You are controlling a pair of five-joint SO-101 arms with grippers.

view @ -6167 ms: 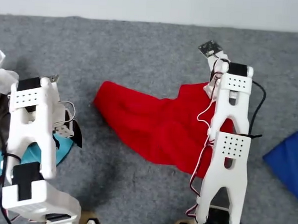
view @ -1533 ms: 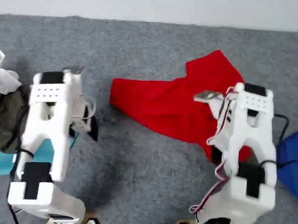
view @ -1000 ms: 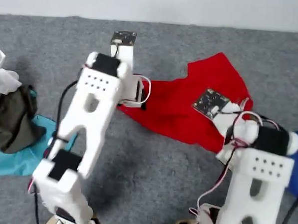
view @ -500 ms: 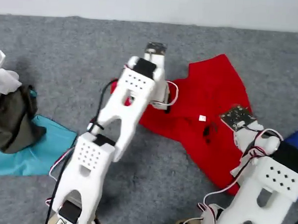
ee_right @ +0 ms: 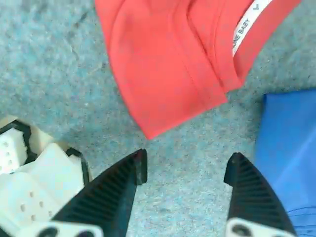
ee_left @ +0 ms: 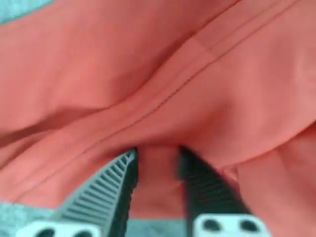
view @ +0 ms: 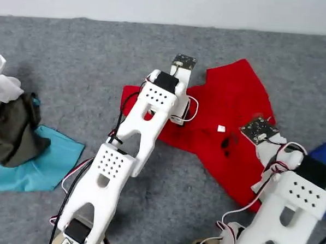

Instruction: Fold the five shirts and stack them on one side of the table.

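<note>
Robotics lab bench: grey felt-covered table (view: 73, 57), plain white wall (view: 158, 7) along its far edge, white perforated-plastic left arm (view: 130, 136) and right arm (view: 291, 201) based at the near edge.

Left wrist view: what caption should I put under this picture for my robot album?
The left gripper closes on a raised fold of the red shirt beside a stitched seam.

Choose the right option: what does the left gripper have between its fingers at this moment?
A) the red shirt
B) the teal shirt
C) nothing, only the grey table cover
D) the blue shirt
A: in the left wrist view, a bunched fold of the red shirt sits between the left gripper's closing fingers, with creases running out from that spot.
</note>
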